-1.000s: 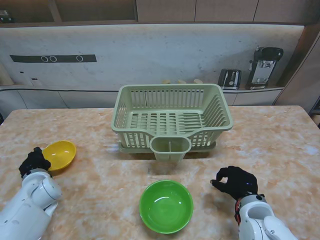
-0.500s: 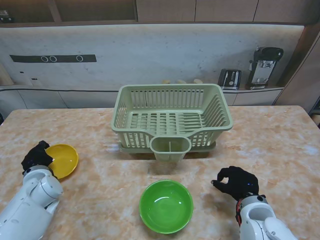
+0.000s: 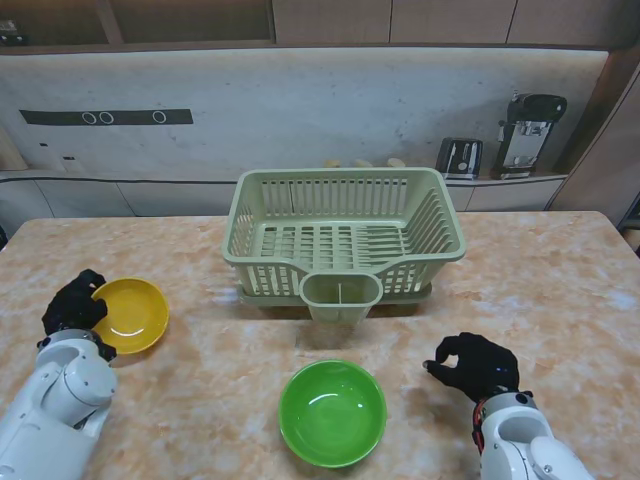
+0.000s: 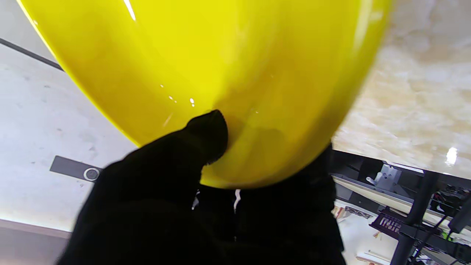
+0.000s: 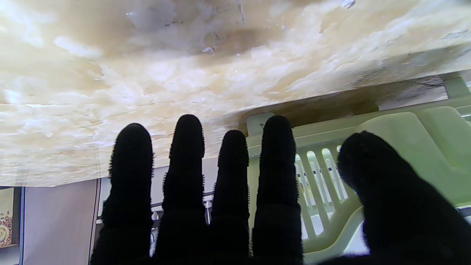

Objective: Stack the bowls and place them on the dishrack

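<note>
My left hand (image 3: 73, 303) pinches the yellow bowl (image 3: 130, 315) at its left rim; my right hand (image 3: 476, 365) rests empty, fingers apart. I should carry it level over the green bowl (image 3: 332, 412), nearer me, centring before release.

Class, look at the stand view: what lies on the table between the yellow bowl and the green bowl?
Nothing: between the yellow bowl and the green bowl, only bare marbled table shows.

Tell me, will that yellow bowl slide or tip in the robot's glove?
The yellow bowl looks glossy, so probably slippery. The left hand pinches only its rim, so it may tilt. It seems rigid, unlikely to flex.
</note>
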### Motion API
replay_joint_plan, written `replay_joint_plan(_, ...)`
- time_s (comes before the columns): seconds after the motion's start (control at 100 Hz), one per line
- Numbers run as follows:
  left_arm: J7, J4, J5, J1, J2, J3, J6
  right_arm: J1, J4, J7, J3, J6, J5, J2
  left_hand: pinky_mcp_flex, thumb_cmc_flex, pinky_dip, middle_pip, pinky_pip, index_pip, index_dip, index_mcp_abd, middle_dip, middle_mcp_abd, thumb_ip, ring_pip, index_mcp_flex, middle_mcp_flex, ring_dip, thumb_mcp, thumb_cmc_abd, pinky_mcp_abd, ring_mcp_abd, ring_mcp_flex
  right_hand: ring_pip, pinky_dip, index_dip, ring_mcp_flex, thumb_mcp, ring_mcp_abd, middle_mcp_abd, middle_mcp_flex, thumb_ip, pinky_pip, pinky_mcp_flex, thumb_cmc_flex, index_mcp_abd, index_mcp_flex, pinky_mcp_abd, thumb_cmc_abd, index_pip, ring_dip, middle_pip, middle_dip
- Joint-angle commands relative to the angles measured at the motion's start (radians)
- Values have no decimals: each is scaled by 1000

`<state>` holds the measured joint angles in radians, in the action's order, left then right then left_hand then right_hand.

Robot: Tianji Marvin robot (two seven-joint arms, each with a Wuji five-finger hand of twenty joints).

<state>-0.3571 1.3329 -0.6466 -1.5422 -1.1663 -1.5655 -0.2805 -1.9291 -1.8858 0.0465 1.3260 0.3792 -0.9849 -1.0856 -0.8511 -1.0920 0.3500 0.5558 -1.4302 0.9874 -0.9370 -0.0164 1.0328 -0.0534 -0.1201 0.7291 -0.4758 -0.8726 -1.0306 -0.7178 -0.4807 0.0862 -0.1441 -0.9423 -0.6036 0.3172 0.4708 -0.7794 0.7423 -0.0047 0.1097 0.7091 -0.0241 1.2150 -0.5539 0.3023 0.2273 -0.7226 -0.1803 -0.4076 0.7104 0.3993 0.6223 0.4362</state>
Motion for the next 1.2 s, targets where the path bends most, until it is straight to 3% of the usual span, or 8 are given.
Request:
replay_joint_plan(0.0, 23, 36, -6, -23, 2, -6, 11, -13, -7, -13, -1, 3, -3, -6, -46, -110, 17, 38, -46, 128, -63, -64, 30, 15, 34, 77, -67, -37, -42, -109, 39, -78, 23, -71, 9, 14, -4, 0, -15, 5, 25, 19, 0, 0, 2, 10, 18, -10, 6, 16, 16, -8, -13, 1)
replay_joint_plan(0.07, 41, 76, -10, -50, 5, -16, 24, -14, -7, -11, 0, 4, -4, -6, -56, -106, 20, 35, -48, 124, -63, -63, 31, 11, 38, 79, -73, -44, -44, -115, 33, -81, 18, -75, 9, 14, -4, 1, -15, 5, 22, 21, 1, 0, 2, 11, 19, -10, 5, 16, 15, -9, -12, 1)
replay_joint_plan(0.09, 45, 88, -10, -58, 5, -18, 28, -14, -7, -11, 0, 4, -4, -6, -59, -104, 21, 33, -47, 124, -63, -63, 32, 9, 39, 79, -73, -45, -42, -117, 29, -83, 39, -82, 10, 14, -4, 1, -15, 5, 23, 20, 1, 0, 2, 10, 18, -9, 5, 16, 15, -9, -13, 1)
replay_joint_plan(0.1, 46, 93, -10, -61, 5, -20, 30, -15, -7, -11, 0, 4, -4, -6, -61, -104, 21, 32, -46, 123, -63, -63, 32, 7, 39, 78, -74, -47, -42, -119, 28, -82, 27, -81, 9, 14, -5, 1, -15, 5, 24, 20, 1, 0, 2, 11, 18, -9, 5, 16, 15, -9, -13, 1)
replay_joint_plan(0.16, 55, 127, -8, -84, 6, -28, 41, -15, -8, -10, 1, 5, -5, -6, -72, -99, 21, 26, -42, 120, -63, -61, 32, 5, 41, 73, -76, -54, -34, -126, 23, -85, 46, -95, 9, 14, -4, 1, -15, 6, 25, 20, 1, 0, 2, 11, 20, -9, 6, 16, 15, -9, -13, 1)
replay_joint_plan(0.58, 151, 377, 47, -252, 9, -75, 96, -19, -12, -13, 2, 7, -8, -6, -112, -91, 23, 6, -36, 89, -54, -36, 35, -18, 56, 65, -95, -69, -34, -141, 13, -89, 40, -116, 9, 14, -3, 0, -15, 6, 26, 20, 1, 1, 2, 11, 19, -10, 5, 15, 14, -8, -14, 1)
replay_joint_plan(0.89, 214, 534, 151, -365, 8, -69, 128, -21, -14, -11, 4, 9, -10, -6, -121, -90, 23, -5, -39, 65, -51, -14, 41, -35, 62, 67, -105, -73, -38, -148, 7, -82, 28, -117, 10, 14, -3, 2, -15, 5, 25, 20, 1, 0, 3, 10, 21, -9, 5, 15, 14, -9, -14, 1)
replay_joint_plan(1.19, 306, 628, 257, -409, 20, -16, 162, -28, -16, -3, 9, 10, -11, -7, -119, -92, 21, -15, -41, 47, -51, 0, 46, -45, 62, 68, -103, -68, -42, -148, 6, -75, 20, -112, 10, 14, -3, 2, -15, 5, 24, 19, 2, 0, 3, 10, 17, -9, 5, 17, 13, -8, -14, 1)
